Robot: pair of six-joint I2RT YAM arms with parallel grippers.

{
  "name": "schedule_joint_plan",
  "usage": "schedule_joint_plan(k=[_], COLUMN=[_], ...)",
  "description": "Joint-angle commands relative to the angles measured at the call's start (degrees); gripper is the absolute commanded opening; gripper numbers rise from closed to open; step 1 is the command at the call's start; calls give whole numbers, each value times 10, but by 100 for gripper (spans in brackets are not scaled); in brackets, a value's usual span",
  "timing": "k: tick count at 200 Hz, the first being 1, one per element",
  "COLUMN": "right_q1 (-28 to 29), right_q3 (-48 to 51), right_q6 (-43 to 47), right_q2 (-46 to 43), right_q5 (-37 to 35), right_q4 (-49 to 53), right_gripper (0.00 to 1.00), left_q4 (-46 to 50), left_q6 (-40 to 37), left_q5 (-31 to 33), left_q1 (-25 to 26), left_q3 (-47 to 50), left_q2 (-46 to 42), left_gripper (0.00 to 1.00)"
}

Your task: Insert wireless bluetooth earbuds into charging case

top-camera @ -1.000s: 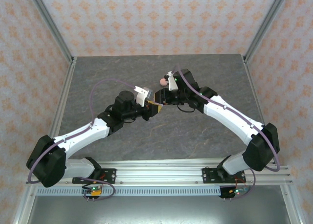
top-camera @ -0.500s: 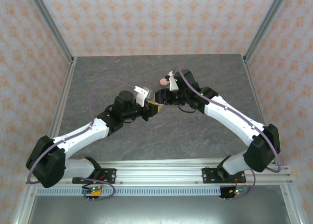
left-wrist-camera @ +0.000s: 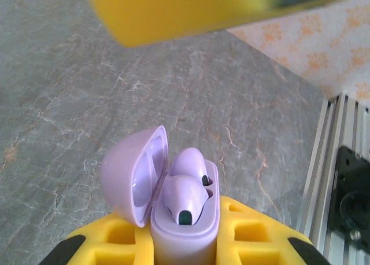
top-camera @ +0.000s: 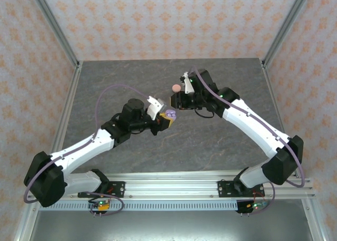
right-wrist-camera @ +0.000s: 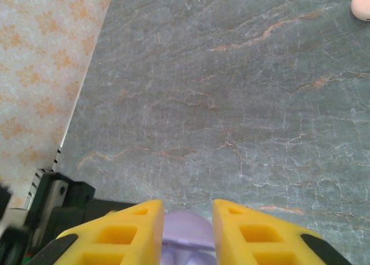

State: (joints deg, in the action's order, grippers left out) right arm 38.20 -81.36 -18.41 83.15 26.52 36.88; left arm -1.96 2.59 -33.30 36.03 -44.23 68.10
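Looking down from the top external camera, you have the left gripper (top-camera: 168,117) closed on the open lilac charging case (top-camera: 170,113) over the middle of the table (top-camera: 210,141). Your right gripper (top-camera: 175,100) sits just beyond it, and a pink rounded piece (top-camera: 175,88) lies near that.

On the left wrist camera, your yellow fingers (left-wrist-camera: 115,242) pinch the case's base; its lid (left-wrist-camera: 133,172) hangs open to the left and two lilac earbuds (left-wrist-camera: 184,198) sit in the wells.

On the right wrist camera, your fingers (right-wrist-camera: 139,230) stand open, with a gap between them; the lilac piece (right-wrist-camera: 185,236) seen there is the charging case held by the left gripper.
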Motion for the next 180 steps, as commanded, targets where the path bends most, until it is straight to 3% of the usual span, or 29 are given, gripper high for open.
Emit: schedule_joint_plan(k=[1, 71, 180], right_q1=[-4, -3, 3], right_q3=[-26, -42, -41], right_q6=[19, 27, 43], right_q2=[21, 54, 75], right_q5=[9, 54, 102], right_q4=[55, 77, 106], right_gripper=[27, 22, 21], left_q4=[27, 86, 77], left_q6=[-71, -140, -116], left_q5=[-18, -13, 14], left_q1=[5, 20, 21], left_q3=[-21, -43, -51], left_q2=[-26, -28, -14], left_gripper=[18, 18, 18])
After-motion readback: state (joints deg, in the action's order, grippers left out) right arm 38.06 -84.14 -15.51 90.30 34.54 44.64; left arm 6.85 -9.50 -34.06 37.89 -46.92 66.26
